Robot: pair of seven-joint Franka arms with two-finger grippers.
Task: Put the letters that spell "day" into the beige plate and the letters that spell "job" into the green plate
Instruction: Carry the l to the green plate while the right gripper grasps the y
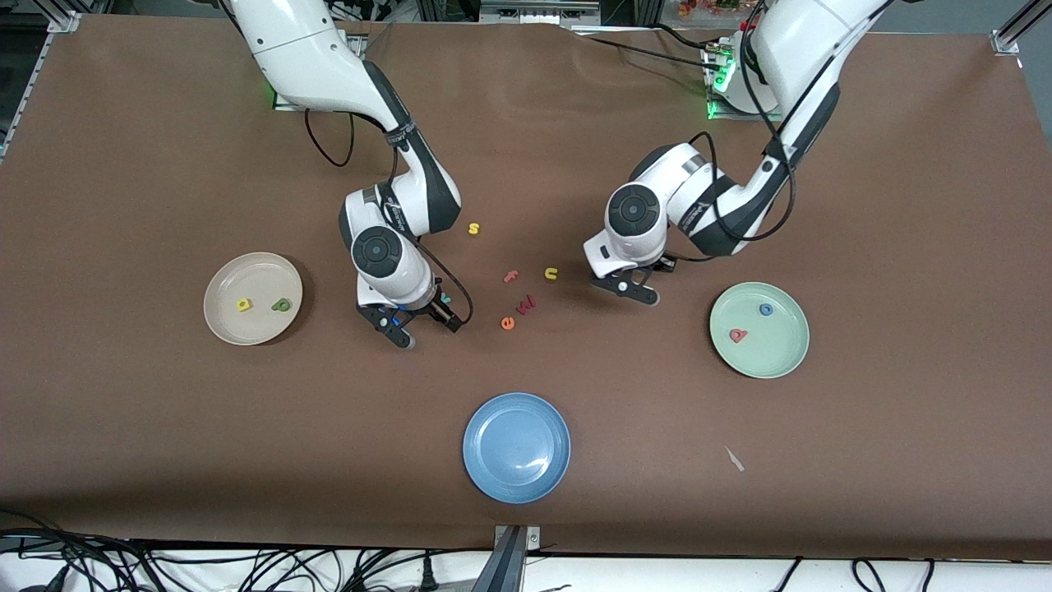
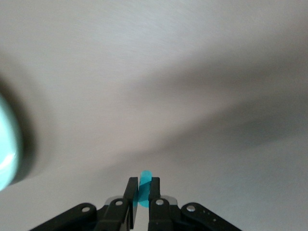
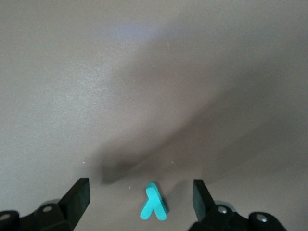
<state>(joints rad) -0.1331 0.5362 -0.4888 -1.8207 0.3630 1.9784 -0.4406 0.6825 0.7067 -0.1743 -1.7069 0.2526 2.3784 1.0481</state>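
My left gripper [image 1: 631, 289] [image 2: 143, 181] is shut on the teal "j" [image 2: 144, 176], low over the table between the yellow "u" and the green plate [image 1: 781, 362]. That plate holds the blue "o" [image 1: 766, 309] and the red "b" [image 1: 739, 335]. My right gripper [image 1: 421, 322] [image 3: 141, 186] stands open, low over the table beside the beige plate [image 1: 238, 275]. The teal "y" [image 3: 154, 204] lies flat between its fingers, touching neither. In the beige plate lie the yellow "a" [image 1: 243, 305] and the dark green "d" [image 1: 282, 305].
Loose letters lie between the two grippers: yellow "s" [image 1: 473, 228], pink "f" [image 1: 510, 276], yellow "u" [image 1: 551, 273], red "w" [image 1: 526, 304], orange "e" [image 1: 508, 323]. A blue plate [image 1: 516, 446] sits nearer the front camera. A small white scrap [image 1: 734, 459] lies beside it.
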